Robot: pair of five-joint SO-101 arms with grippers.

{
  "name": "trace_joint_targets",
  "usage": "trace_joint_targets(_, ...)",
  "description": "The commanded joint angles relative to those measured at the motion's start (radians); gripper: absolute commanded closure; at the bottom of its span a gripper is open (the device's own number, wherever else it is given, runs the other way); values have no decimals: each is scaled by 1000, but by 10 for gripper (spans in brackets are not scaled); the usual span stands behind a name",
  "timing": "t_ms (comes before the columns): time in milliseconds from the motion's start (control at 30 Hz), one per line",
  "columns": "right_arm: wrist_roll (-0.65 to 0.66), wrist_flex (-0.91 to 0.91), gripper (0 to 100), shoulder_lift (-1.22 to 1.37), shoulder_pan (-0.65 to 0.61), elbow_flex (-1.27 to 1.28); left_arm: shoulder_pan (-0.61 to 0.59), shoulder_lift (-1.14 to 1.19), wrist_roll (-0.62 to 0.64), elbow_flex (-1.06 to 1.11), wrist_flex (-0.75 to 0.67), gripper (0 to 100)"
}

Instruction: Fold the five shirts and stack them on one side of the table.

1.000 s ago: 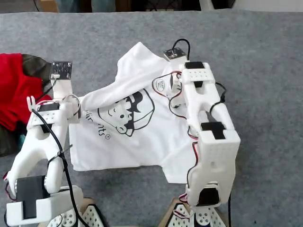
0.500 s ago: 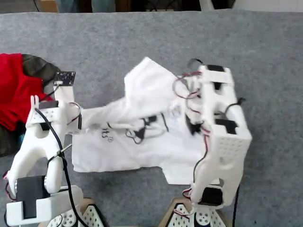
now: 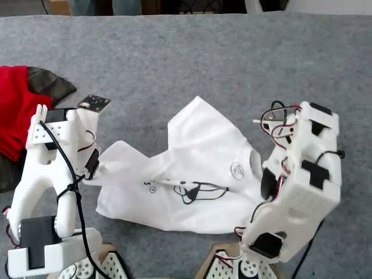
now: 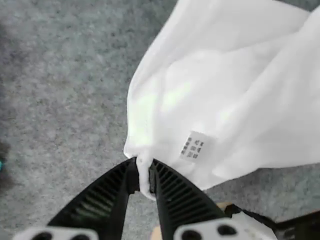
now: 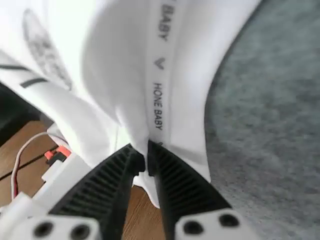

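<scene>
Grey felt-topped table (image 3: 174,52). One white shirt (image 3: 200,145) sits mid-table toward the front edge. It is bunched, not flat, and is strung between the two arms. Its black print (image 3: 195,190) is creased across the lower part, with a round neck mark (image 3: 237,170) toward the right side.

The right arm (image 3: 299,186) is at the shirt's right edge and the left arm (image 3: 43,168) is at its left edge.

A red shirt (image 3: 14,107) lies at the table's far left edge on top of a dark garment (image 3: 55,86). Both are beside the left arm and apart from the white shirt.

Left gripper (image 4: 143,181): fingers (image 4: 107,195) are clamped on a fold at the shirt's edge, with cloth pinched between the ribbed pads. A small sewn label (image 4: 192,146) is just beside the grip point.

Right gripper (image 5: 141,161): fingers (image 5: 102,187) are clamped on the collar hem, right at the printed neck tape (image 5: 159,75). The cloth hangs above the grey surface there.
</scene>
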Motion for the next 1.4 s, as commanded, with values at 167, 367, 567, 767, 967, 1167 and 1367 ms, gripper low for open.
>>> trace_joint_targets(167,175,-25,966,-389,-84,213,-251,-17,-89,-186,167,971)
trace_joint_targets(367,172,-68,887,-483,-126,234,-410,-17,-209,-292,270,971)
trace_joint_targets(567,173,-66,887,-504,-164,93,-460,-17,-236,-292,285,971)
trace_joint_targets(767,-117,-213,885,-397,-420,-79,-503,-17,-238,-282,285,971)
trace_joint_targets(967,-325,-305,885,-130,-647,-243,-493,-17,-235,-214,285,971)
trace_joint_targets(1167,-374,-296,889,140,-687,-349,-499,-17,-233,-183,284,971)
trace_joint_targets(1367,-368,-203,979,249,-631,-406,-492,-17,-233,-183,273,971)
